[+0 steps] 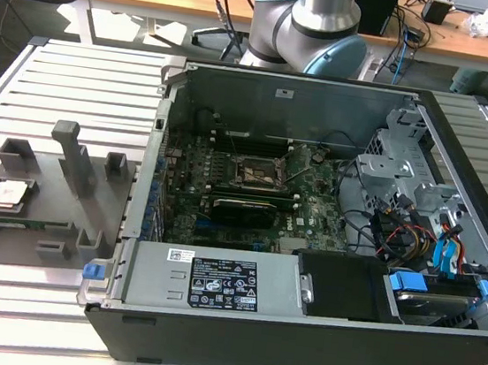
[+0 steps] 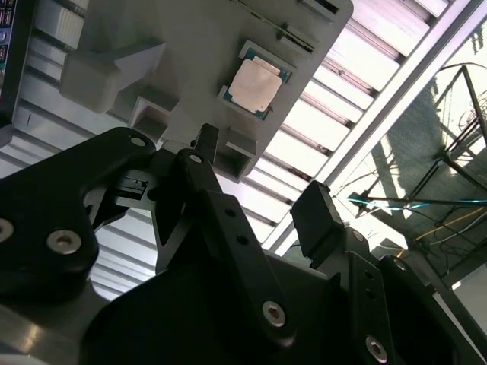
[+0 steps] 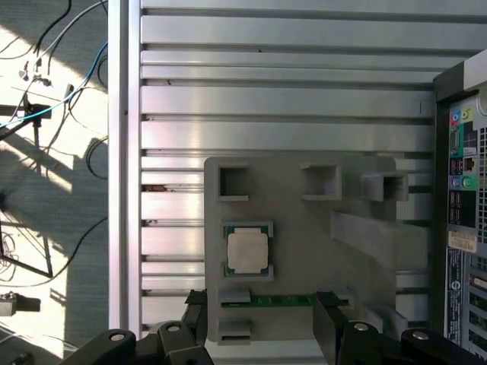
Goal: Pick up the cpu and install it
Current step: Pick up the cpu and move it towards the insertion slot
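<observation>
At the exterior view's left, a grey tray (image 1: 63, 205) with upright blocks is noted on a slatted metal table (image 1: 79, 73). The cpu (image 1: 9, 196) is seated flat in a square recess of that tray, silvery top upward, with nothing touching it. Just beside the tray, toward the exterior view's right, an open computer case (image 1: 207, 338) is laid on its side. Inside it the motherboard (image 1: 312, 209) is exposed, with the black socket frame (image 1: 258, 174) near its middle. Farther right, a drive cage (image 1: 389, 165) and bundled cables (image 1: 407, 234) are recorded. The arm (image 1: 313, 22) is seen behind the case's far wall.

In both wrist views the gripper (image 3: 261, 298) (image 2: 259, 163) is observed over the tray's edge. Its two black fingers (image 3: 329, 319) are spread wide apart and nothing is held between them. The cpu is found in its recess, near the fingertips but clear of them.
</observation>
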{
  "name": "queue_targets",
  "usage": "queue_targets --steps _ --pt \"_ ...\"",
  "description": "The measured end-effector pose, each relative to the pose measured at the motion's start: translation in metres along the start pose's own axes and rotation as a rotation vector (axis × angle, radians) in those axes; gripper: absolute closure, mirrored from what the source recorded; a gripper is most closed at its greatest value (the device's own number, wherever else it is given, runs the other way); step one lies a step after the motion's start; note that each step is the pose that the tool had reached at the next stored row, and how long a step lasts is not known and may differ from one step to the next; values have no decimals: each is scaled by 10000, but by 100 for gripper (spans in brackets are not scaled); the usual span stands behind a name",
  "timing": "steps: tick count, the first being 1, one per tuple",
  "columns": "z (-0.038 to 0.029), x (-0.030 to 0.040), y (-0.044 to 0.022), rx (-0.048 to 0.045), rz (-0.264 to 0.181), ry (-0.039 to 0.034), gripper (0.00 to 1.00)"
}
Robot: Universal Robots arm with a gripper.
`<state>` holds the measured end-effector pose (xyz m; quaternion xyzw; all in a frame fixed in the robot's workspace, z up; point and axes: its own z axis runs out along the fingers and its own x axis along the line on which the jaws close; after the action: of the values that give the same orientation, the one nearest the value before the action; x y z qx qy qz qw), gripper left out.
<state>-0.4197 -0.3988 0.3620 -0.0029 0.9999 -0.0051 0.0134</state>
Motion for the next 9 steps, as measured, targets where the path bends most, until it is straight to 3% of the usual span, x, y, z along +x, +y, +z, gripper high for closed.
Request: queue_targets --steps 9 --pt "26 1 0 0 0 0 34"
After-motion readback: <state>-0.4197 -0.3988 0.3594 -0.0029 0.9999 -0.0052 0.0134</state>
